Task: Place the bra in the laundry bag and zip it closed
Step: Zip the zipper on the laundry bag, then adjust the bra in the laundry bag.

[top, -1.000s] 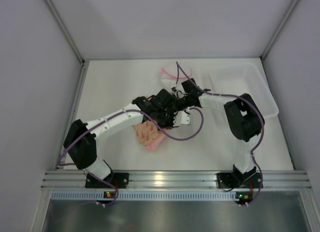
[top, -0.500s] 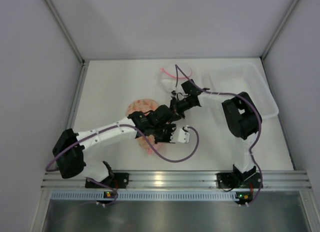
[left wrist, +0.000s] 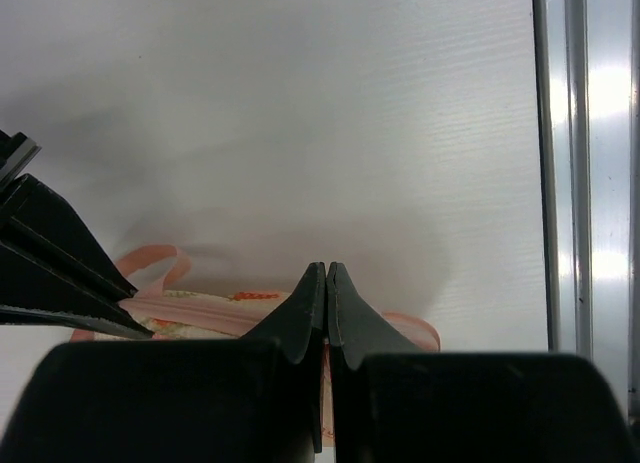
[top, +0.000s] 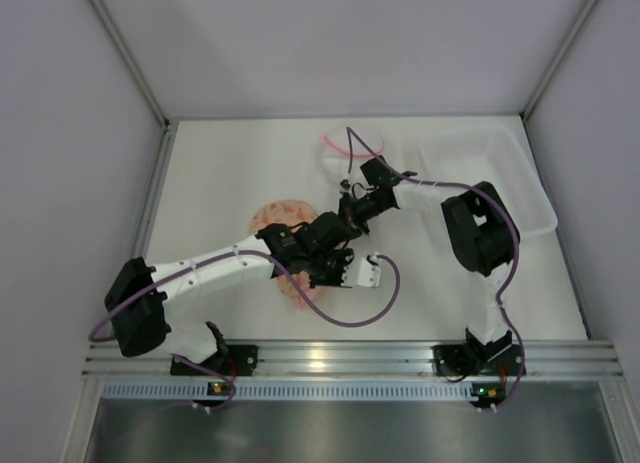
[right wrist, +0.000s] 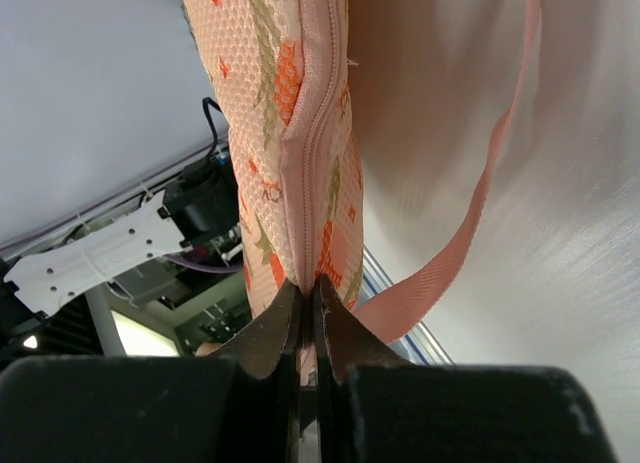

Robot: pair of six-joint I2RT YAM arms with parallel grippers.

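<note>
The laundry bag, peach with an orange print, lies mid-table, mostly under my left arm. In the right wrist view the laundry bag stands edge-on, its pink zip seam running down into my right gripper, which is shut on that seam. A pink strap hangs beside it. My right gripper sits at the bag's far right side. My left gripper is shut over the laundry bag's pink edging, with nothing clearly between its fingers. From above, my left gripper is at the bag's near right side. The bra is out of view.
A clear plastic tray stands at the back right. A white mesh pouch with a pink rim lies at the back centre. The metal rail runs along the near edge, and purple cables loop beside the grippers.
My left arm has swung toward the near left, drawing its gripper along the bag's edge and uncovering the bag's far lobe. The right gripper has barely shifted.
</note>
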